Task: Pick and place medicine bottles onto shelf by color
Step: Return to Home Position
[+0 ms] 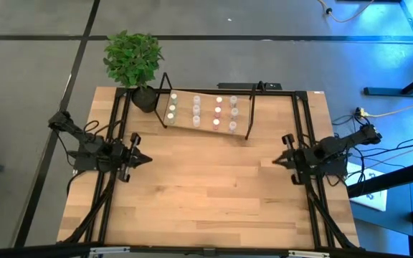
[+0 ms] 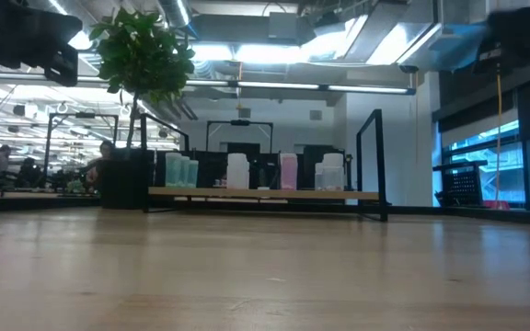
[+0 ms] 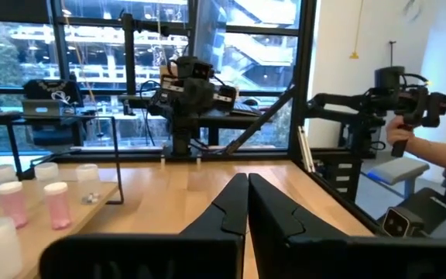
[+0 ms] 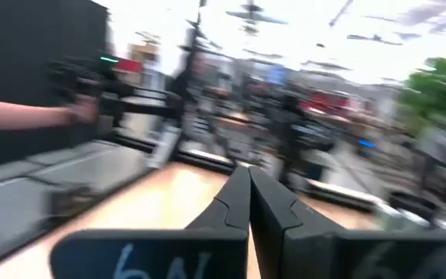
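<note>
While my left gripper (image 1: 143, 159) and right gripper (image 1: 277, 162) hang over opposite sides of the table (image 1: 206, 197), tips facing, both are pinched closed on nothing. The medicine bottles (image 1: 218, 112) stand in rows on the shelf (image 1: 207, 115), beside the potted plant (image 1: 133, 57).

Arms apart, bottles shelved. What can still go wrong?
1. The medicine bottles stand free on the shelf; one knock to its frame may topple several.
2. The potted plant sits beside the shelf's end; a reaching arm might catch it.
Left gripper and right gripper are at the table's sides, jaws shut.
</note>
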Controlling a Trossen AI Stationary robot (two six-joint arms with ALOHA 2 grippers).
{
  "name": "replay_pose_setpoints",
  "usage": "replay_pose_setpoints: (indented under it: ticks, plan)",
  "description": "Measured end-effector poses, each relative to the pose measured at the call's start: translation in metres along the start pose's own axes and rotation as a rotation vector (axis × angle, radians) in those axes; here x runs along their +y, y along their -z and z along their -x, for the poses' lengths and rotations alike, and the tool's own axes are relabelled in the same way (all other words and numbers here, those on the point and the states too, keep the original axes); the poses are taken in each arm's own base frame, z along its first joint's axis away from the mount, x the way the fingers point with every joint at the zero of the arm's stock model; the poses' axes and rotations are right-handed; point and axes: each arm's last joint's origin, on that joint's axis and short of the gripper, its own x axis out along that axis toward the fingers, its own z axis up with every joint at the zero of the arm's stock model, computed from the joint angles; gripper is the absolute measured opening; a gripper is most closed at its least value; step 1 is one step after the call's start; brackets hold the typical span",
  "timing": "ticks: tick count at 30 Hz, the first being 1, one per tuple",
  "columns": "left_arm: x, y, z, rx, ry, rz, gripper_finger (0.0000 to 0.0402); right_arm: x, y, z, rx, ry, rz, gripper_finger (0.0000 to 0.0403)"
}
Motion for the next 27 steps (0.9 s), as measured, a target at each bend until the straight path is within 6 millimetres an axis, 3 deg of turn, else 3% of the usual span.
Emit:
replay_pose_setpoints:
  ticks: [3, 10, 18, 27]
  plan:
    - [0.000, 0.000, 0.000, 0.000, -0.001, 0.001, 0.0001, -0.003, 0.003, 0.000, 0.053, 0.113, 0.006, 0.0003]
    - [0.000, 0.000, 0.000, 0.000, -0.010, 0.000, 0.0008, -0.001, 0.012, 0.001, 0.135, 0.095, -0.038, 0.0003]
    - [0.000, 0.001, 0.000, 0.014, -0.012, -0.007, 0.0001, -0.002, 0.012, 0.001, 0.145, 0.123, 0.056, 0.0003]
    - [0.000, 0.001, 0.000, 0.014, -0.012, -0.007, 0.0020, -0.003, 0.011, 0.001, 0.147, 0.145, 0.090, 0.0007]
